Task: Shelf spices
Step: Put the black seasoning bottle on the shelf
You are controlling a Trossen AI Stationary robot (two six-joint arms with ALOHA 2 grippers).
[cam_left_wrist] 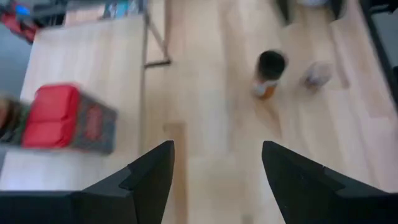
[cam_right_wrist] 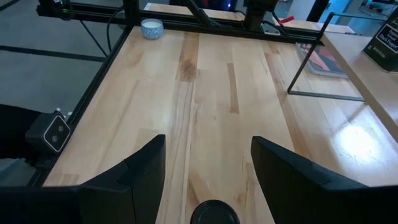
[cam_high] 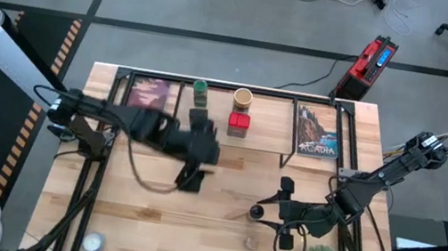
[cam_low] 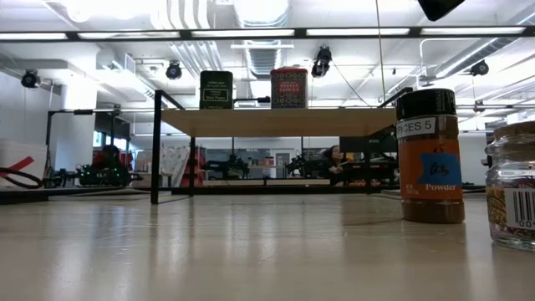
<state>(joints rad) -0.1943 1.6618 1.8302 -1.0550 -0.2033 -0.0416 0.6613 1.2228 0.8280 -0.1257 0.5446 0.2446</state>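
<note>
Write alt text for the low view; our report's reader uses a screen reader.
A narrow light-wood shelf on thin black legs stands across a pale wooden table, carrying a small black box and a red square tin. Nearer, at right, stand a dark-capped brown spice bottle and a tiny clear jar.

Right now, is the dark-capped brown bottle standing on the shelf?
No, the dark-capped brown bottle stands on the tabletop, in front of the shelf.
</note>
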